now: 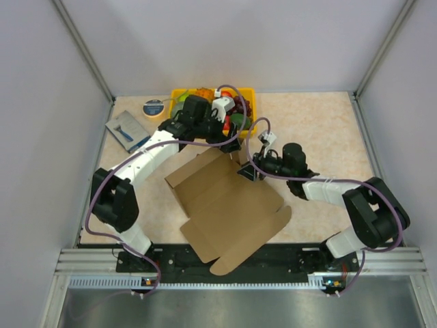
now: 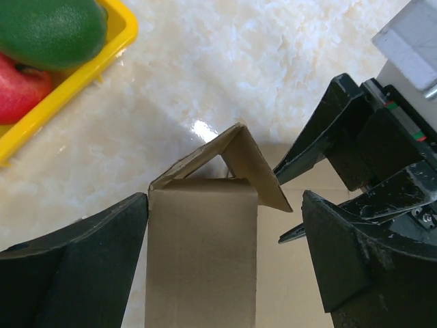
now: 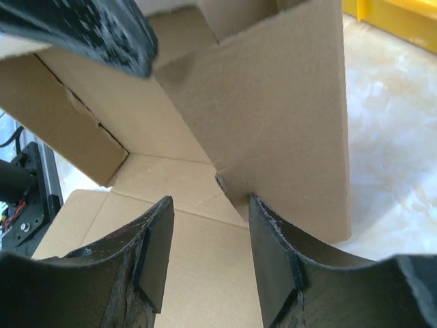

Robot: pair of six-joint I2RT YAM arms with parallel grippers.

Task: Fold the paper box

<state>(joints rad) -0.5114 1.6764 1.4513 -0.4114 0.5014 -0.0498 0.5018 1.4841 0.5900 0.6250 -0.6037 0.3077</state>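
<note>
Speckled beige tabletop carries the paper box, half-formed, with its base flat near the arm bases and its far flaps raised. The left gripper stands spread wide around one upright flap, probably to steady it. The right gripper has its fingers parted, pinching nothing, with a raised panel's lower corner just ahead of them. Beyond sits the yellow tray of fruit.

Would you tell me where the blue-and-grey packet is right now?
In the top view, the blue-and-grey packet lies at the far left of the table, next to the tape roll and left of the yellow tray.
</note>
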